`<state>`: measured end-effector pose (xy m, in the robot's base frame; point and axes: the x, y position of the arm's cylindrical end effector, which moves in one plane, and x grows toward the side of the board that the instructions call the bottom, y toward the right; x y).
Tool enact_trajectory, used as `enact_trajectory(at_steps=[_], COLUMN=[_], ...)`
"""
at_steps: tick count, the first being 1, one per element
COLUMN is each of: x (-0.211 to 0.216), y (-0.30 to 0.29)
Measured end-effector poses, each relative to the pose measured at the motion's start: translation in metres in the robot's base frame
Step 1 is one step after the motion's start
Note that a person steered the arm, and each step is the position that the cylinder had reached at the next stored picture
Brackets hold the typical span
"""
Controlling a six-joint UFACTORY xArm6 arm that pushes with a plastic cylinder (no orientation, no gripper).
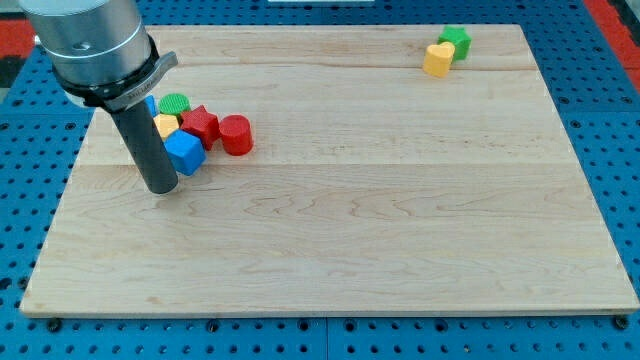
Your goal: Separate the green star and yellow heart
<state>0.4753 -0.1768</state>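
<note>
The green star (457, 40) and the yellow heart (437, 60) sit touching each other near the view's top right of the wooden board (350, 220), the heart just below-left of the star. My tip (161, 186) is far away at the view's left, just left of and below a blue block (185, 153) in a cluster of blocks. The rod rises to the grey arm at the top left.
The cluster at the left holds a green cylinder (174, 104), a yellow block (166, 125), a red star (199, 124), a red cylinder (235, 134) and another blue block partly hidden behind the rod. Blue pegboard surrounds the board.
</note>
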Motion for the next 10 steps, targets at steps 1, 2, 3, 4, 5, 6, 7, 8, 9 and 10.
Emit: enact_trajectory(at_steps=[1,2,3,4,5,6,7,8,9,10], x=[0.0,0.0,0.003,-0.013,-0.029,-0.05,-0.117,-0.163,-0.166,-0.225], y=[0.0,0.008,0.02,0.123,0.219,0.309,0.431,0.517,0.522,0.489])
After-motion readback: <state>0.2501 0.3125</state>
